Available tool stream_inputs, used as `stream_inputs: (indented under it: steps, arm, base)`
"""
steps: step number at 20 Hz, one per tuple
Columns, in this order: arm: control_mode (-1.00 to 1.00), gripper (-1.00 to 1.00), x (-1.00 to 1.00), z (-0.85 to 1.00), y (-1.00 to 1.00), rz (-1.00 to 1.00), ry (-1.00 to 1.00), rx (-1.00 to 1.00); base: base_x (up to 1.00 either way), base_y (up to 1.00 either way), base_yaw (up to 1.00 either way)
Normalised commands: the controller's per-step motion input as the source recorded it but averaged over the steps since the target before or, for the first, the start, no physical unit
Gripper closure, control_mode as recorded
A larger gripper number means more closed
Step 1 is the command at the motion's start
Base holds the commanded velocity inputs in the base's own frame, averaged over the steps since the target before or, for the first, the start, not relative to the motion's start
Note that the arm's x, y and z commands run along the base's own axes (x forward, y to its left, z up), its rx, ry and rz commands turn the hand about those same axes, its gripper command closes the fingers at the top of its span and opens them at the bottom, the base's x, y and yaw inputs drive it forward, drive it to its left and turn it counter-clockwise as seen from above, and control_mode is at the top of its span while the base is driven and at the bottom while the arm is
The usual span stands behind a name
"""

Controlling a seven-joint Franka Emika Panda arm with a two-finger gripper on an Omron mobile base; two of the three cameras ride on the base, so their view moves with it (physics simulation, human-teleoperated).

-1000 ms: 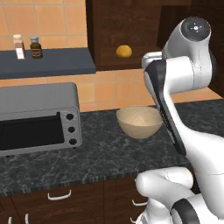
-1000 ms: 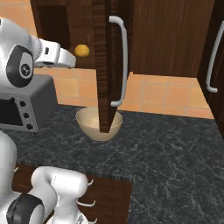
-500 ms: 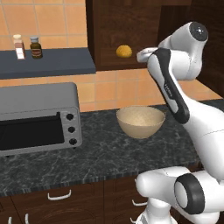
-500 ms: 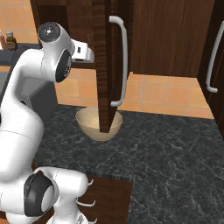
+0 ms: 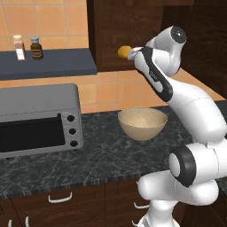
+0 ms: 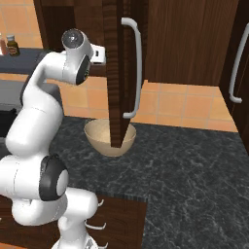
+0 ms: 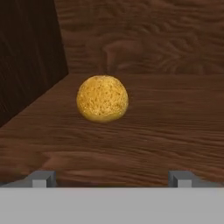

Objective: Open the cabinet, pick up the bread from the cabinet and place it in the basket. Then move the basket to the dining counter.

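Hand view is looking straight along the gripper [image 7: 112, 178] into the cabinet [image 7: 144, 39], where the bread [image 7: 102, 98] is sitting on the wood-grain shelf floor near the left inner wall. The two finger tips [image 7: 42, 178] are standing wide apart at the bottom of that view, one to either side of the bun's line, and nothing is lying between them; the jaws are spread fully and are gripping nothing, with bare shelf showing between them and the bread.

In the left base view the arm is reaching up and leftward into the opened cabinet [image 5: 133, 31], its hand just beside the bread [image 5: 124, 52], which is showing at the cabinet's lower edge. Below, the basket [image 5: 142, 123] is resting on the black speckled worktop [image 5: 88, 155], to the right of a toaster oven [image 5: 37, 117].

In the right base view the cabinet door [image 6: 116, 73] is standing open edge-on, its silver handle [image 6: 135, 68] facing right, and it is hiding part of the basket [image 6: 99, 136] behind it.
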Motion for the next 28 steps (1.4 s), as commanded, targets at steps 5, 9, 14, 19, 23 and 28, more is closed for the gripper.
stream_inputs:
  steps: [5,9,14,19,23,28]
  arm:
    - [-1.0,-1.0,0.91,0.0,0.11,0.04,0.13,0.0]
    - [-1.0,-1.0,0.74,0.0,0.13,0.04,0.19,0.0]
    - [-1.0,-1.0,0.65,0.0,0.09,0.03,0.02,0.0]
    - [-1.0,-1.0,0.21,0.0,0.18,0.01,0.0,0.0]
    - [-1.0,-1.0,0.1,-0.04,0.25,0.0,0.0,0.0]
    - [-1.0,-1.0,0.01,-0.2,0.13,0.0,0.0,0.0]
  base:
    - [0.0,0.0,0.0]
    - [0.0,0.0,0.0]
    - [0.0,0.0,0.0]
    - [0.0,0.0,0.0]
    - [0.0,0.0,0.0]
    - [0.0,0.0,0.0]
